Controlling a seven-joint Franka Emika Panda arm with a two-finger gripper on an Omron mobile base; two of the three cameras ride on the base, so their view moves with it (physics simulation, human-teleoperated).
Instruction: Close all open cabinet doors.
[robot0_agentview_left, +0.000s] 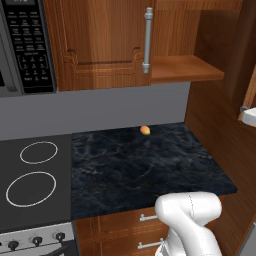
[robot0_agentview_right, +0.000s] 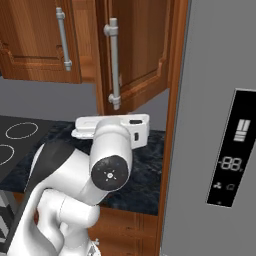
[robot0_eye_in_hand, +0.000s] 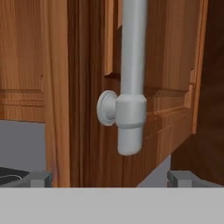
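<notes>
**Cut-offs and occlusions**

Open cabinet door (robot0_agentview_right: 137, 50): top cropped in the right base view; the hand view crops its top too, and its handle (robot0_eye_in_hand: 131, 78) runs off the upper edge. Closed cabinet door (robot0_agentview_left: 102, 42) loses its top in the left base view. End effector (robot0_eye_in_hand: 109, 178): just the fingertips (robot0_eye_in_hand: 39, 178) peek above the bottom band, spread wide. Small orange item (robot0_agentview_left: 145, 130) on the bench (robot0_agentview_left: 150, 170) too small to identify. Microwave (robot0_agentview_left: 22, 45) cropped left. Arm hides part of the bench in the right base view.

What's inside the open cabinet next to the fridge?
The open cabinet shows a bare wooden shelf; nothing on it. Its upper part runs out of frame, and the swung-out door hides it from the right.
</notes>
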